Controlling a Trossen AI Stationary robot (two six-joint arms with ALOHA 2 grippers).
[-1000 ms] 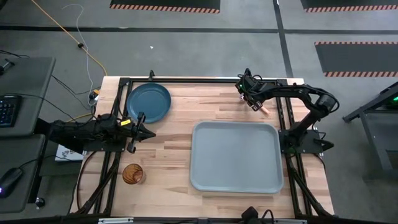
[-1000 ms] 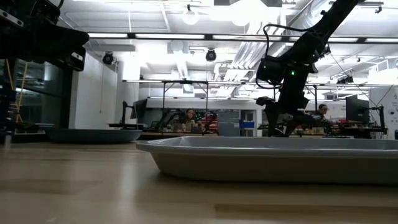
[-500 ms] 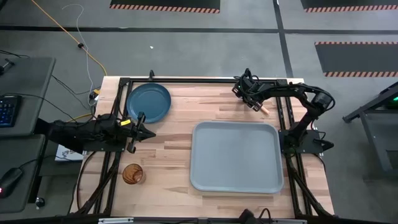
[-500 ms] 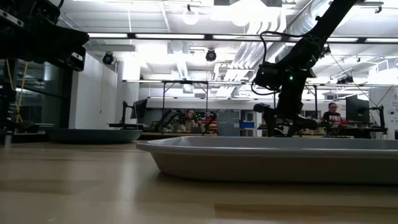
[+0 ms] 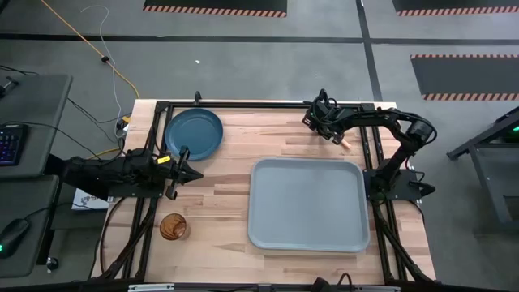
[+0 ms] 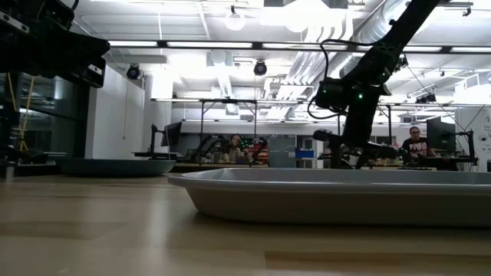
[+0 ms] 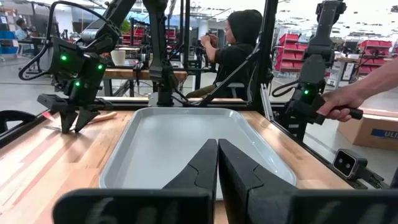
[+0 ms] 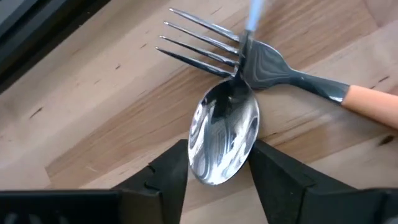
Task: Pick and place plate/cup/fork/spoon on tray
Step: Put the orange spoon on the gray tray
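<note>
Right claw [image 8: 217, 163]: released, fingers straddling the spoon [image 8: 224, 132] bowl, beyond the tray's [image 5: 306, 204] far edge; barely shifted since a second ago.
Left claw [image 7: 217, 163]: clenched, beside the plate [image 5: 193, 133].
Right wrist view only: spoon's shiny bowl overlaps fork [image 8: 261, 59] tines on the wooden bench [image 5: 227, 182].
Cup [image 5: 173, 226]: left of tray.

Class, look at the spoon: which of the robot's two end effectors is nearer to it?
The right end effector, poised directly over the spoon with fingers either side of its bowl. The left end effector waits across the table, near the plate.
</note>
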